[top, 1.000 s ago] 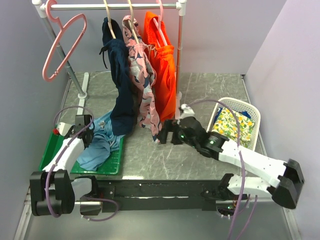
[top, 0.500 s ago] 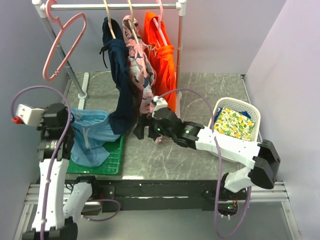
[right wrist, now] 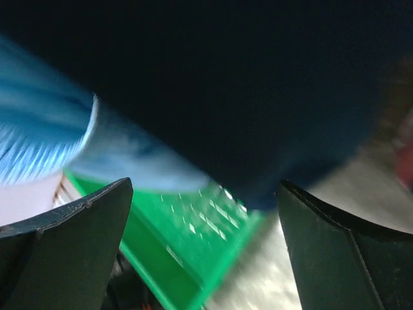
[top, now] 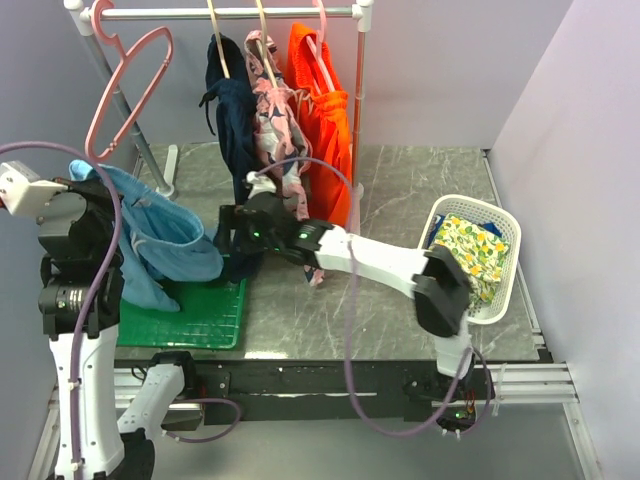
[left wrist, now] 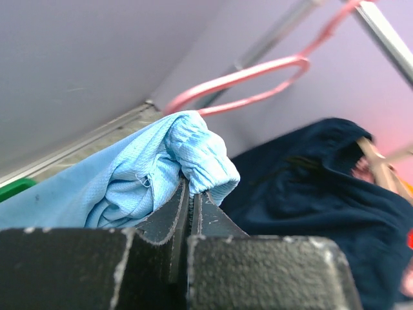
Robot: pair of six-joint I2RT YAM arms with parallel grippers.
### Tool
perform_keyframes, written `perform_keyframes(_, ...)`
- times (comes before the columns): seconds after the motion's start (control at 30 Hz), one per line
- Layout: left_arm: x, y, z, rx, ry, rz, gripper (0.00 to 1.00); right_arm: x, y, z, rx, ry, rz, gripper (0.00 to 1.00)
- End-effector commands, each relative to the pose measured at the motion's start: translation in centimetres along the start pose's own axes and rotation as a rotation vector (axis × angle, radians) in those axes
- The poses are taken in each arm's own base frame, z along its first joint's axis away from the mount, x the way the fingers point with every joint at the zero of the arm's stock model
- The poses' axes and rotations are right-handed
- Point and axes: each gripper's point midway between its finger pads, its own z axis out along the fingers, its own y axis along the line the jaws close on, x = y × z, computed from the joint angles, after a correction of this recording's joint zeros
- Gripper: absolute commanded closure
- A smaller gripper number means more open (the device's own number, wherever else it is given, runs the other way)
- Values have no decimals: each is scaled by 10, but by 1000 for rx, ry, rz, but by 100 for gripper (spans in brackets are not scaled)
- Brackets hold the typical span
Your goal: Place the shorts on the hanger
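Left end effector [left wrist: 190,216] clenched on light blue shorts [top: 160,238], held high above green tray [top: 205,325]. Right end effector [right wrist: 203,194] released, beside hanging navy garment [top: 238,160]. Pink hanger [top: 92,148] on rail, near shorts, not touching.

the shorts [left wrist: 129,187] are matt ribbed cloth, the hanger [left wrist: 245,73] smooth pink plastic.

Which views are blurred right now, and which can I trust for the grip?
Right wrist: motion-blurred, the green tray smeared, dark cloth featureless. Left wrist: sharp on the shorts pinched in the left claw. Top external: crisp, evenly lit, no glare.
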Motion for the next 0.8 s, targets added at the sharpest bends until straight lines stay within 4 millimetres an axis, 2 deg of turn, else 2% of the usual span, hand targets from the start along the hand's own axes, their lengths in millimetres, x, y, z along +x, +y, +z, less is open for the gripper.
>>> perform_keyframes(0.0,-34,-49,-16,205,-37,-14,99,-5,6,51,31,-37,83,0)
perform_keyframes(0.03,-36,-51,-18,215,-35,-12,99,-14,6,55,58,-47,108,0)
perform_keyframes(0.07,-44,-56,-24,234,-40,-14,99,-12,1,64,82,-46,152,0)
perform_keyframes(0.1,-48,-61,-28,255,-42,-1,99,-9,-16,77,131,-50,178,0)
perform_keyframes(0.13,-50,-68,-35,296,-29,5,99,-11,-22,80,148,-60,197,0)
perform_keyframes(0.17,-63,-78,-45,339,-42,4,99,-11,-28,83,169,-74,209,0)
perform_keyframes(0.23,-67,-99,-62,454,-9,35,99,-17,-47,81,246,-123,206,0)
perform_keyframes(0.27,-79,-113,-73,514,-13,32,99,-19,-56,79,278,-137,208,0)
perform_keyframes(0.3,-79,-120,-80,556,10,39,99,-26,-64,75,304,-157,220,0)
perform_keyframes(0.37,-84,-145,-103,697,46,39,99,-25,-79,71,331,-159,242,0)
perform_keyframes(0.4,-88,-152,-111,741,51,21,99,-34,-78,64,321,-179,253,0)
perform_keyframes(0.5,-99,-174,-138,881,71,-10,99,-34,-84,58,321,-192,246,0)
perform_keyframes(0.67,-113,-195,-173,1041,100,-58,99,-23,-90,58,359,-153,244,0)
perform_keyframes(0.77,-119,-202,-186,1096,112,-71,99,-15,-92,49,332,-152,252,0)
